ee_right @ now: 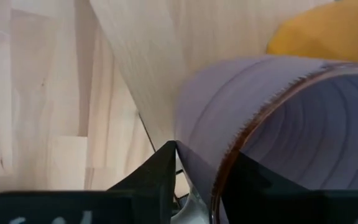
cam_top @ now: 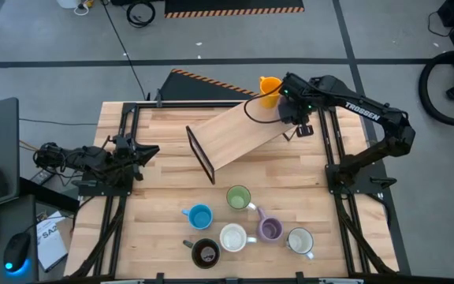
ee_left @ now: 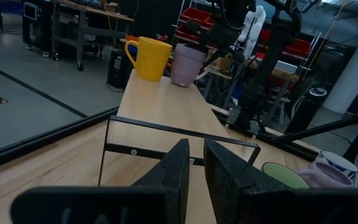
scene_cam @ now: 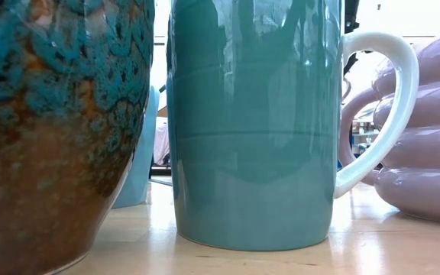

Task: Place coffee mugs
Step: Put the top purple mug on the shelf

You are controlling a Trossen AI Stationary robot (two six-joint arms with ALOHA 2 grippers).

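At shelf's far end, right gripper (ee_right: 194, 180) fingers astride purple mug (ee_left: 187, 64) wall, seemingly loosening, beside orange mug (ee_left: 149, 57), left gripper (ee_left: 194, 180) nearly closed, empty.

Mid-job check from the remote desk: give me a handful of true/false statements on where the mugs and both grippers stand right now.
1. The orange mug stands at the far end of the raised wooden shelf. True.
2. The right gripper is down among the mugs at the near edge of the table. False: it is up at the shelf's far end, at the purple mug beside the orange one.
3. The left gripper carries a mug. False: it waits at the table's left side with nothing between its fingers.
4. The green mug is on the table, not the shelf. True.
5. The blue mug lies tipped over. False: it stands upright.
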